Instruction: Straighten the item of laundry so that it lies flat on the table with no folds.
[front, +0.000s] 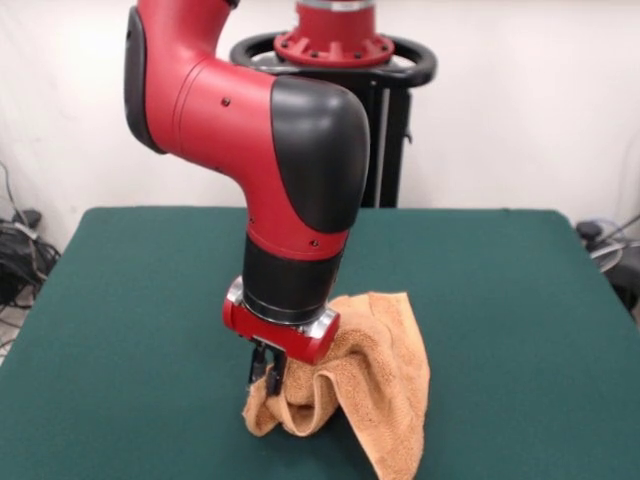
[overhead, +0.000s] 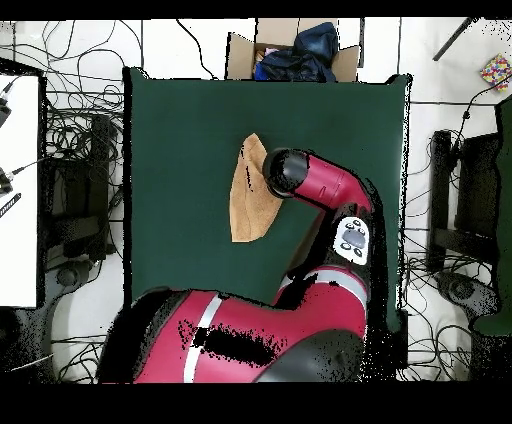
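Note:
The orange-tan towel (front: 385, 380) is bunched in upright folds near the front middle of the green table (front: 130, 300). My gripper (front: 268, 385) points straight down into the towel's left fold and appears shut on it, with the cloth draping down to the table around it. In the overhead view the towel (overhead: 248, 205) shows as a narrow folded strip on the table (overhead: 180, 150), just left of my wrist, which hides the gripper. No care tag shows.
The black pedestal (front: 335, 50) stands beyond the table's far edge. A cardboard box (overhead: 295, 50) with dark blue cloth sits off the table's edge opposite the robot. Cables (overhead: 70, 150) lie on the floor at both sides.

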